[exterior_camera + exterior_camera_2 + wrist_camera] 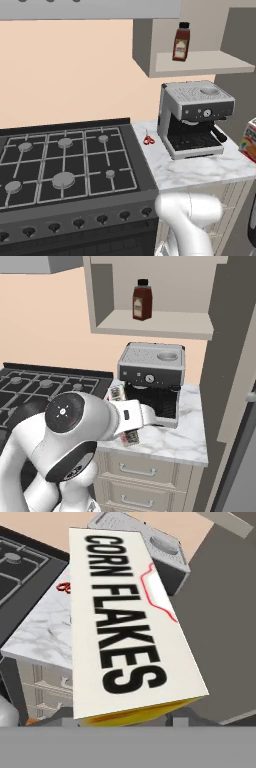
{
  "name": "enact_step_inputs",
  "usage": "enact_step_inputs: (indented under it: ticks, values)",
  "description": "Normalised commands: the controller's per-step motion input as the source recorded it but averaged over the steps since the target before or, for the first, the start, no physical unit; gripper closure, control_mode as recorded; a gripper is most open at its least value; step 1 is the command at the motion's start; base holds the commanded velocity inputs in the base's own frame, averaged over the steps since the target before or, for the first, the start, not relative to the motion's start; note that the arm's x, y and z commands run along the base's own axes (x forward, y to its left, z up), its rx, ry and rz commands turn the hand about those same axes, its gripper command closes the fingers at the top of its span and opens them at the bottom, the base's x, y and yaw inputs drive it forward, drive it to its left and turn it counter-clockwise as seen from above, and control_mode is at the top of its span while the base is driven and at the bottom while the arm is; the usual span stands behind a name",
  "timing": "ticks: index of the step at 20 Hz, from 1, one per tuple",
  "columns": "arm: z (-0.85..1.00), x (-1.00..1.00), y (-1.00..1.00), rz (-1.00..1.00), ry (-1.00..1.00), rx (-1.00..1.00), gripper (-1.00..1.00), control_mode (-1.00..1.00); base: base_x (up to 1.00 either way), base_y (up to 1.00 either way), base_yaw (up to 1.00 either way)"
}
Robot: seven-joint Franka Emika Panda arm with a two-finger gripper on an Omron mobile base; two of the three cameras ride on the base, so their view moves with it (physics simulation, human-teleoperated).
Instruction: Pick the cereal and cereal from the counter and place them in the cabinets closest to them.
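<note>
While jaws grip the cereal box [125, 622], counter [40, 632] edge lies below.

The left base view looks forward and down from behind the arm, with the black hob [65, 160] close in front and the marble bench [200, 167] to its right. The right base view faces the same corner from the other side, nearer the bench [185, 436]. Both share the coffee machine [195, 117] [152, 378], the open cabinet shelf [200, 62] [160, 323] and the brown bottle [181, 41] [142, 300]. The hand view sits right against a cereal box [120, 627], looking past it over the bench [40, 632] towards the coffee machine [165, 557].
</note>
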Motion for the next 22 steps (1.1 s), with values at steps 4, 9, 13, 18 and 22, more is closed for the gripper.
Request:
enact_step_inputs:
  ticks: [4,9,13,18,22]
  values:
    - [0.73,-0.19,-0.05,-0.12,0.02,0.00,1.00,-1.00,0.00,0.00,0.00]
    - [0.62,-0.03,0.00,-0.13,-0.07,0.04,1.00,-1.00,0.00,0.00,0.00]
    - [0.23,-0.21,0.00,-0.01,-0.20,0.05,1.00,-1.00,0.00,0.00,0.00]
    - [0.39,-0.09,0.00,0.00,-0.22,0.11,1.00,-1.00,0.00,0.00,0.00]
    - [0.40,0.00,0.04,-0.01,-0.17,0.07,1.00,-1.00,0.00,0.00,0.00]
